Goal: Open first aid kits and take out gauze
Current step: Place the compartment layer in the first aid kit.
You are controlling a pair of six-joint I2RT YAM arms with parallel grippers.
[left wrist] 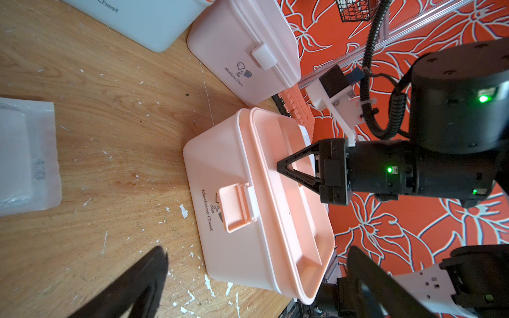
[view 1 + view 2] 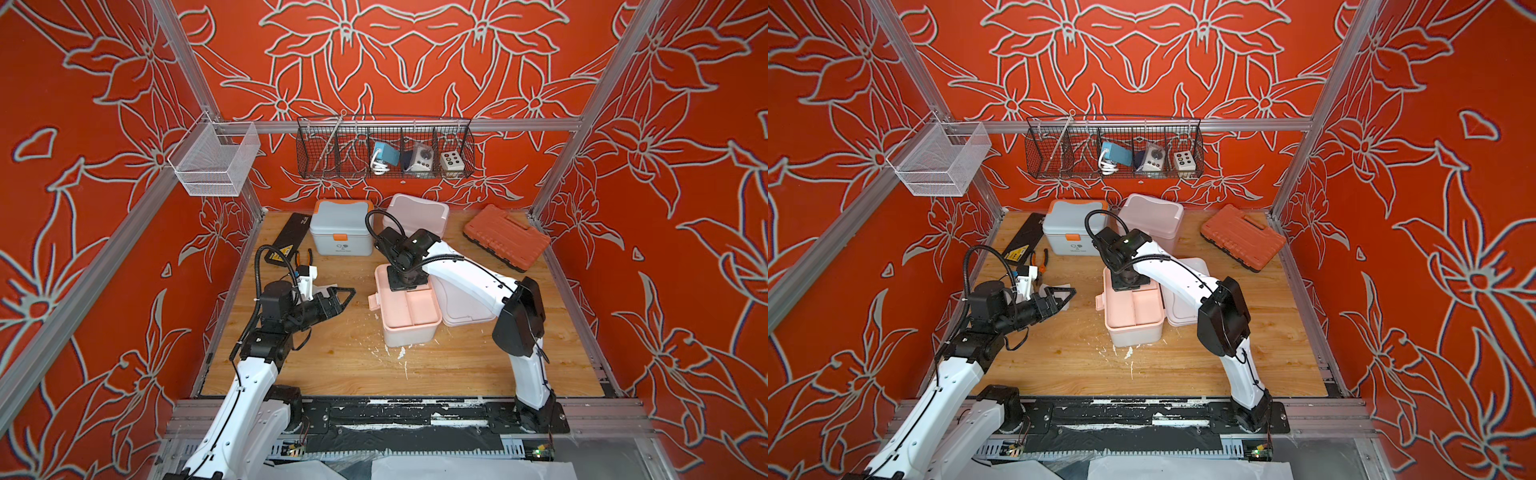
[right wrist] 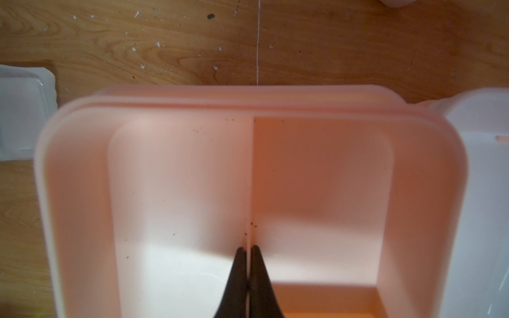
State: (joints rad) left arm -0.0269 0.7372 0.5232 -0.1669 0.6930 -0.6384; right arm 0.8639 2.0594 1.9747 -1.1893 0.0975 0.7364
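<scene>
- Between the right gripper's (image 3: 248, 250) shut tips: the peach tray's (image 3: 179, 179) middle wall.
- Next, lift the tray out and look under for more gauze (image 1: 27, 154).
- Well apart, the left gripper (image 2: 343, 299) is wide open, empty.

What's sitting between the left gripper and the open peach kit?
Nothing: only bare wooden tabletop separates the left gripper from the open peach kit, as both top views show.

White arms (image 2: 461, 278), black joints (image 2: 519, 320), ribbed cables (image 2: 259, 266)

Gauze packet (image 1: 27, 154) partly off-frame
</scene>
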